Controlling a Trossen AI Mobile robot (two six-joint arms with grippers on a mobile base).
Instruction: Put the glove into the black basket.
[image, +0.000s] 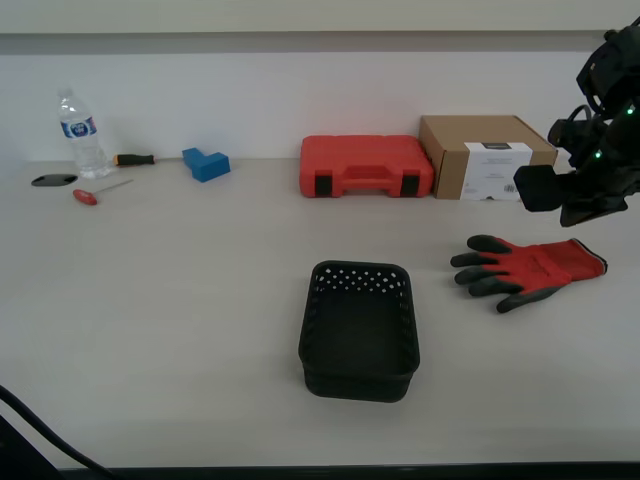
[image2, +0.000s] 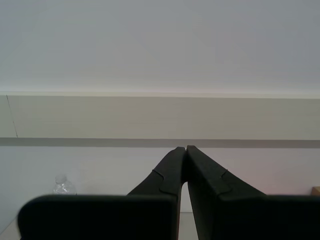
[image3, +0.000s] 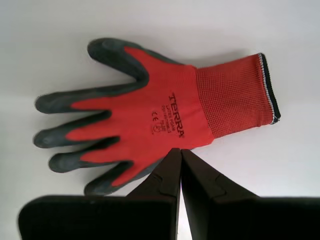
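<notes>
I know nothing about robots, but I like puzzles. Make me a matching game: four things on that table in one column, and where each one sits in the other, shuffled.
Things:
1. glove
2. basket
3. bottle
4. cardboard box

Places, by the exterior view:
A. back of the table, far left
B. middle of the table, nearest the camera
C. flat on the table, right of the basket, fingers towards it
D. back of the table, just right of the red case

Pairs: 1-C, 2-B, 3-A, 4-D
</notes>
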